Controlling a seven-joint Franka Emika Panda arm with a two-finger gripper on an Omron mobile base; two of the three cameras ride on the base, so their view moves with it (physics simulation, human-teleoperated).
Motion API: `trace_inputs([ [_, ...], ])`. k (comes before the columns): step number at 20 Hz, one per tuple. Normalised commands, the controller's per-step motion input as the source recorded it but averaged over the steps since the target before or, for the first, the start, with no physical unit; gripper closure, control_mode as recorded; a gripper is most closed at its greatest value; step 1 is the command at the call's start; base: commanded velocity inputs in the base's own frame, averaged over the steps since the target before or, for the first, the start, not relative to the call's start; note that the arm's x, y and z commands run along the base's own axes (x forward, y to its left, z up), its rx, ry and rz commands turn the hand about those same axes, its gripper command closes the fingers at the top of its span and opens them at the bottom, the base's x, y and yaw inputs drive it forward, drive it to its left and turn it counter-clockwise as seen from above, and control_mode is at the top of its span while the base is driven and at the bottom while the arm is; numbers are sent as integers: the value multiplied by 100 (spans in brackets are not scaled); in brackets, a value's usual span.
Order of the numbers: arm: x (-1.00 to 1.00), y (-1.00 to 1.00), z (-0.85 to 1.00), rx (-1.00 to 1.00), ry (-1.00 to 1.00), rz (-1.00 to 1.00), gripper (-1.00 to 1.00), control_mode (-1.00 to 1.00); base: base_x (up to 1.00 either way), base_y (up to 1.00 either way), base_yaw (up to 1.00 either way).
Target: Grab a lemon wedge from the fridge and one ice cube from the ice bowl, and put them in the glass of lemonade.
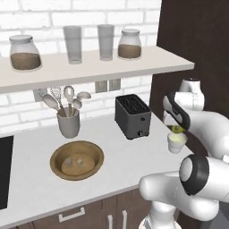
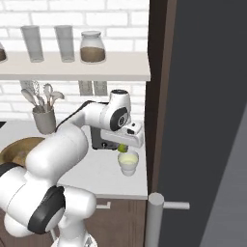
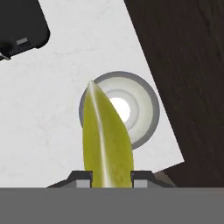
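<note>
Grip: our gripper (image 3: 107, 178) is clamped on the lemon wedge (image 3: 106, 140), which stands between the two finger tips and juts forward past them.

Wedge position: in the hand view its pointed end crosses the near rim of the glass of lemonade (image 3: 140, 113), with the glass mouth ahead of the gripper and off to one side of the wedge.

Height: from the left base view the wedge (image 1: 177, 129) hangs just above the glass (image 1: 177, 142), apart from it; we judge it not yet in the liquid.

Risk, off-centre drop: the wedge looks nearer one side of the rim than the middle, so if we let go now it could strike the rim and tumble onto the white counter (image 3: 52, 109).

Risk, tipping: the glass sits close to the counter's edge and beside the dark cabinet panel (image 3: 188, 65); a downward push from our fingers on the rim could knock it over or spill it.

Risk, sticking: the wedge is thin and long, so it may cling to one pad and fall skewed.

Further out: black toaster (image 1: 133, 116) behind and to the side of the gripper; ice bowl (image 1: 77, 159) well apart, past the toaster, its cube not yet fetched.
</note>
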Motion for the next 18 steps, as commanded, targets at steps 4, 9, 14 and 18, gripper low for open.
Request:
trace_inputs([
  [4,14,-29,-34,0,1,0,100,-100,0,0,0],
  [9,0,-25,-27,0,3,0,100,-100,0,0,0],
  [14,4,-2,-8,0,0,0,100,-100,0,0,0],
  [18,13,0,-1,0,0,0,100,-100,0,0,0],
])
